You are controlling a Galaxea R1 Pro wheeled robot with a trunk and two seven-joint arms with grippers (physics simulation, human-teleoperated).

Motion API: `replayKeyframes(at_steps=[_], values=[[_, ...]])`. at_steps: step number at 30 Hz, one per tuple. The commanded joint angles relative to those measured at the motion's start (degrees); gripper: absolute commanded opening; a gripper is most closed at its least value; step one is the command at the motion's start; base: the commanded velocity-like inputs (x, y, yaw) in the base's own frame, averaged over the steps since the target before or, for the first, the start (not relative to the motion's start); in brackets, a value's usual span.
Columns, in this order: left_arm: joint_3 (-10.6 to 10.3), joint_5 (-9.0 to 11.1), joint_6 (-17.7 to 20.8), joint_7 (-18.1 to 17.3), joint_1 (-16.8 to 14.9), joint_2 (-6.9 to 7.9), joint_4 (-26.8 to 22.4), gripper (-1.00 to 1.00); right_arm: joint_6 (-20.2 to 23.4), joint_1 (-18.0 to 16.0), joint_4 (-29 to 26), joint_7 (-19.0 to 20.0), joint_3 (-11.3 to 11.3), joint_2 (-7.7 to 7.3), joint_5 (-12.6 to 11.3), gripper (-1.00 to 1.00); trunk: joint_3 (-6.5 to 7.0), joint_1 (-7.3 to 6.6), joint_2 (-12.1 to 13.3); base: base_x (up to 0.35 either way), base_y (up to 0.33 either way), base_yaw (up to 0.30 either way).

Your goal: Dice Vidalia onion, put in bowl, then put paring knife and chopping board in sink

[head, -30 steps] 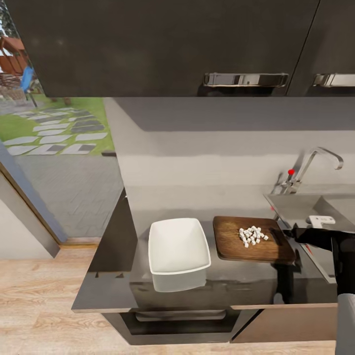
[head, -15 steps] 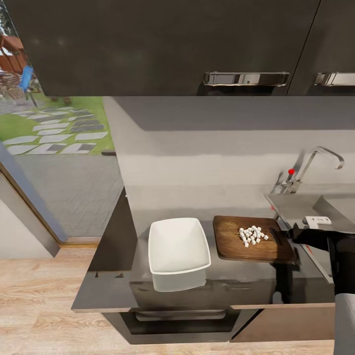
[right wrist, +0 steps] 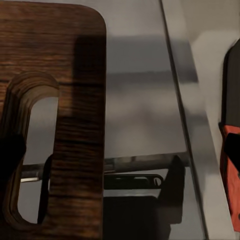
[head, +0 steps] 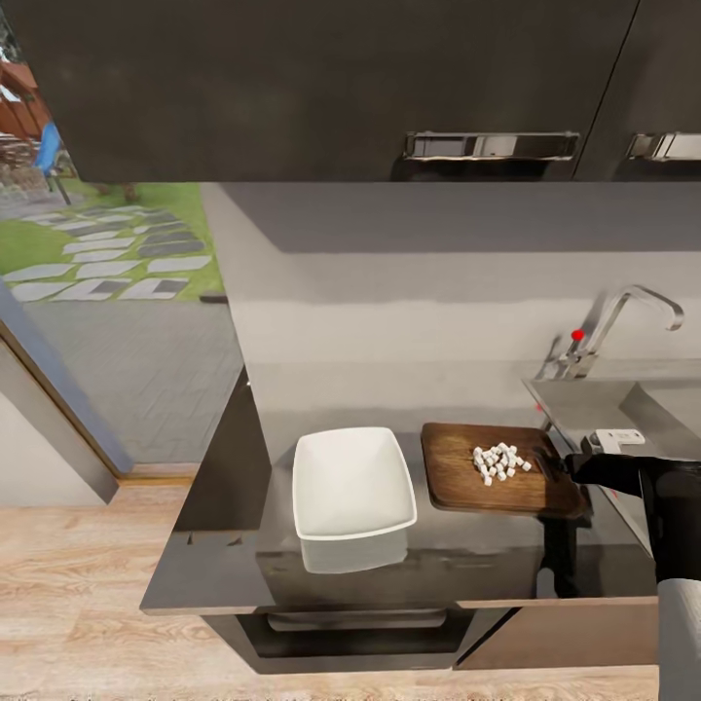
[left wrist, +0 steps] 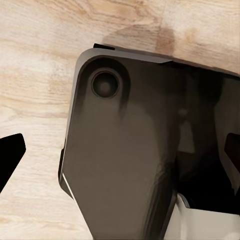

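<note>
Left of bowl (head: 352, 484): bare desk (head: 229, 545) to its end, open approach.
Bowl to chopping board (head: 501, 470): narrow strip only.
On board: diced onion (head: 499, 462) near middle; rest bare.
Board's right edge: right arm (head: 633, 474) crowds it, sink (head: 594, 404) just beyond.
Overhead: dark wall cabinets (head: 321, 88) limit height.

The right arm (head: 638, 477) reaches in low from the right side, its black right tool (head: 570, 465) pointing left. Whether it is open is unclear.

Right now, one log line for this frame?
stage: onion diced | onion pieces: on board | bowl: empty | right end effector: at board's sink-side edge
</note>
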Motion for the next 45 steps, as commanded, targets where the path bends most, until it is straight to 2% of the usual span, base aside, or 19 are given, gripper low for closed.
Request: replayKeyframes(at_steps=[1,35,45], values=[[-0.41,0.61,-0.35,-0.42,-0.10,-0.01,0.26,1.00,0.09,-0.05,-0.06,0.58,-0.09,-0.01,0.61,1.00,-0.14,0.01,-0.06,0.000,0.000,0.000],[-0.41,0.61,-0.35,-0.42,-0.10,-0.02,0.26,1.00,0.09,-0.05,-0.08,0.58,-0.10,-0.08,0.62,1.00,-2.04,0.01,-0.06,0.000,0.000,0.000],[-0.41,0.61,-0.35,-0.42,-0.10,-0.02,0.26,1.00,0.09,-0.05,0.87,0.58,-0.10,-0.01,0.62,1.00,-2.21,0.01,-0.06,0.000,0.000,0.000]])
